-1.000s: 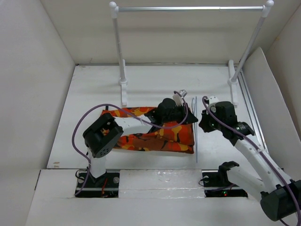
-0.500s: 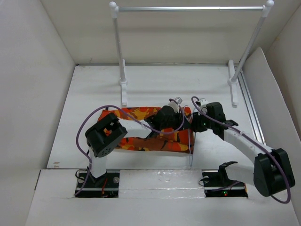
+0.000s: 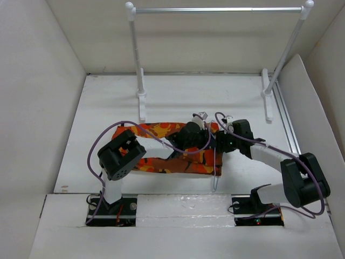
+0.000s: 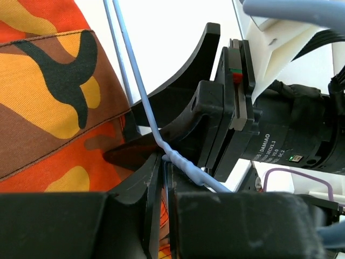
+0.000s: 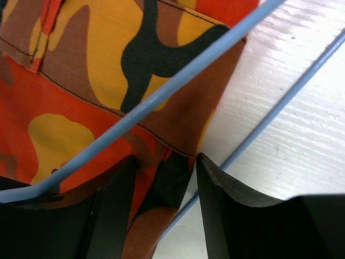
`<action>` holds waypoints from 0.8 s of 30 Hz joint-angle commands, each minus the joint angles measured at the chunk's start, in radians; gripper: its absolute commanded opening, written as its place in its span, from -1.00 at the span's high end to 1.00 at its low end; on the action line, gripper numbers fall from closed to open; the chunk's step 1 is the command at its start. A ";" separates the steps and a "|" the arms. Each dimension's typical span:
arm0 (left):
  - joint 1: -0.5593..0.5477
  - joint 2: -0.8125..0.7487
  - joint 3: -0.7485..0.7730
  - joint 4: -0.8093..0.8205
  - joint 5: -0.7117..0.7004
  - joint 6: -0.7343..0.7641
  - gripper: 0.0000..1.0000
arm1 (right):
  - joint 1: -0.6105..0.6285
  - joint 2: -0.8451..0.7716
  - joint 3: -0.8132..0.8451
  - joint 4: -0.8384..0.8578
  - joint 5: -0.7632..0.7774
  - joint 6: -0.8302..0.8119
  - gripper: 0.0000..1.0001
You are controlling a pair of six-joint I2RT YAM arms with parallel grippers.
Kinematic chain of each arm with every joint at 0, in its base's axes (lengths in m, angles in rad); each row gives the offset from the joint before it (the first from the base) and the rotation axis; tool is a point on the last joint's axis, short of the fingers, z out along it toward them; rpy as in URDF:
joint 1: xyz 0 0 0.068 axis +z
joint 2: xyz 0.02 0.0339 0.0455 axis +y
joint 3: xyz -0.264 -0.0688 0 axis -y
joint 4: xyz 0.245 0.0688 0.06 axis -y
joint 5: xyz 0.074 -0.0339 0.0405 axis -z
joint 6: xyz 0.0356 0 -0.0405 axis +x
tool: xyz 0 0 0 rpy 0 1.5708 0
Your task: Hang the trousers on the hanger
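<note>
The camouflage trousers point(image 3: 161, 162) lie folded flat across the middle of the table. The thin pale blue hanger point(image 3: 215, 172) lies over their right end, its wire running toward the near edge. My left gripper point(image 3: 211, 138) reaches across the trousers and is shut on the hanger point(image 4: 135, 86), with the twisted neck pinched between its fingertips point(image 4: 163, 162). My right gripper point(image 3: 220, 143) faces it from the right, open. In the right wrist view its jaws point(image 5: 164, 175) straddle the trousers' point(image 5: 108, 65) right edge, and the hanger wire point(image 5: 178, 86) crosses above the cloth.
A white-posted rack with a silver crossbar point(image 3: 215, 9) stands at the back, its feet point(image 3: 142, 94) on the table. White walls enclose the table on three sides. A metal rail point(image 3: 285, 124) runs along the right edge.
My right arm has swung left to the trousers' right end and its jaws have opened. The hanger has shifted left onto the cloth edge. My left gripper has stayed shut.
</note>
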State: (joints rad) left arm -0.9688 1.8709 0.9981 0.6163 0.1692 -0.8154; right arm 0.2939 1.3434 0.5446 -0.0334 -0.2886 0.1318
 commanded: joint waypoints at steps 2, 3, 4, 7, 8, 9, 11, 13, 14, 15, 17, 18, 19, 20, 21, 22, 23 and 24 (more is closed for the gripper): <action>0.001 -0.007 -0.018 -0.089 -0.050 0.056 1.00 | 0.008 0.036 -0.037 0.084 -0.078 0.008 0.09; 0.001 -0.007 -0.016 -0.092 -0.053 0.058 1.00 | 0.008 0.036 -0.043 0.095 -0.098 0.008 0.14; 0.001 -0.010 -0.016 -0.095 -0.057 0.059 1.00 | 0.008 0.036 -0.049 0.105 -0.142 0.008 0.23; 0.001 -0.012 -0.013 -0.118 -0.082 0.070 1.00 | -0.002 -0.002 -0.054 0.093 -0.199 0.009 0.99; 0.001 -0.016 -0.015 -0.127 -0.095 0.073 1.00 | -0.019 -0.025 -0.043 0.073 -0.198 0.009 1.00; 0.001 -0.024 -0.018 -0.135 -0.105 0.079 1.00 | -0.030 -0.053 -0.037 0.052 -0.192 0.008 1.00; 0.016 -0.053 -0.056 -0.119 -0.117 0.079 1.00 | -0.081 -0.143 -0.020 -0.027 -0.175 -0.001 1.00; 0.056 -0.068 -0.099 -0.099 -0.105 0.073 1.00 | -0.140 -0.197 0.012 -0.080 -0.162 -0.014 1.00; 0.067 -0.082 -0.113 -0.099 -0.105 0.076 1.00 | -0.163 -0.222 0.023 -0.130 -0.158 -0.021 1.00; 0.082 -0.091 -0.125 -0.099 -0.108 0.084 1.00 | -0.183 -0.265 0.044 -0.158 -0.155 -0.026 1.00; 0.082 -0.122 -0.157 -0.119 -0.122 0.116 1.00 | -0.252 -0.296 0.058 -0.215 -0.141 -0.038 1.00; 0.082 -0.136 -0.168 -0.128 -0.131 0.127 1.00 | -0.271 -0.317 0.061 -0.221 -0.141 -0.038 1.00; 0.094 -0.166 -0.196 -0.138 -0.149 0.139 1.00 | -0.307 -0.325 0.064 -0.236 -0.145 -0.050 1.00; 0.108 -0.180 -0.213 -0.138 -0.154 0.142 1.00 | -0.324 -0.325 0.064 -0.249 -0.146 -0.050 1.00; 0.117 -0.194 -0.231 -0.138 -0.158 0.142 1.00 | -0.340 -0.322 0.066 -0.256 -0.149 -0.057 1.00; 0.137 -0.209 -0.262 -0.139 -0.158 0.142 1.00 | -0.354 -0.322 0.069 -0.266 -0.143 -0.066 1.00; 0.146 -0.235 -0.275 -0.144 -0.158 0.147 1.00 | -0.372 -0.322 0.069 -0.273 -0.142 -0.069 1.00; 0.147 -0.248 -0.286 -0.150 -0.158 0.148 1.00 | -0.406 -0.322 0.069 -0.275 -0.141 -0.070 1.00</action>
State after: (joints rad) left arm -0.8516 1.6962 0.7525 0.5301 0.0601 -0.7460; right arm -0.0463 1.0363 0.5613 -0.2962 -0.4622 0.1032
